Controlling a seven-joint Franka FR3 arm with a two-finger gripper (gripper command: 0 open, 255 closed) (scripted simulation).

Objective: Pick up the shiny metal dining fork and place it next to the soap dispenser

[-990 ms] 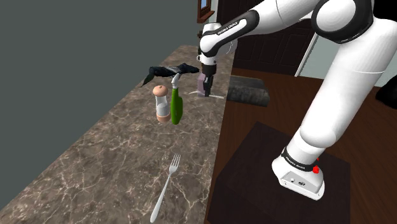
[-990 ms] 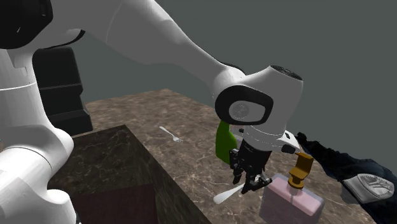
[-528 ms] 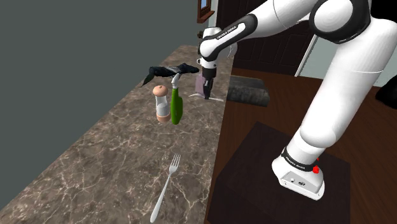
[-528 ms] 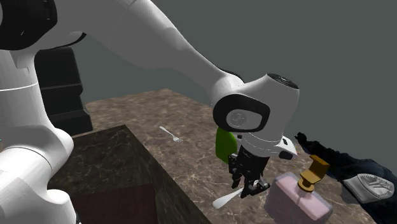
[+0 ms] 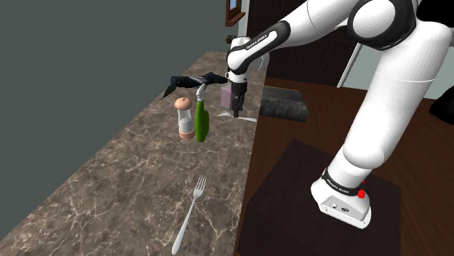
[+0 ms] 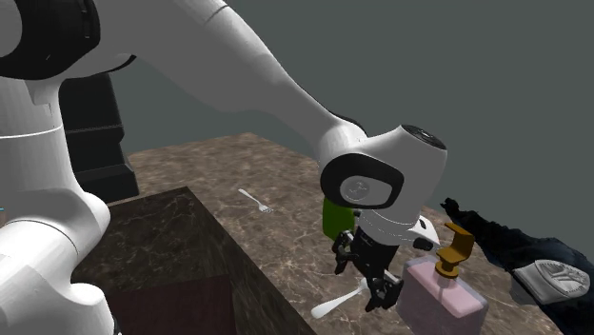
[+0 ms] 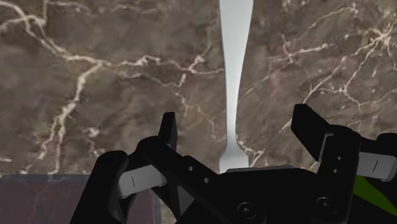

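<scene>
Silver-grey fork (image 7: 234, 76) flat on brown marbled counter (image 5: 131, 182), low and centre-right in the second exterior view, just beside pink soap dispenser (image 6: 443, 290) with gold pump. Black gripper (image 7: 236, 124) directly over the handle, fingers (image 7: 167, 130) spread wide on either side, touching nothing. Looks like the letting-go step, placement apparently made. Best handled by rising straight up with fingers wide, avoiding any sideways drift that could nudge the handle or knock the dispenser. Green bottle (image 5: 202, 122) close by, upper centre of the shoulder view; second fork (image 5: 190, 211) well apart, low in that frame.
</scene>
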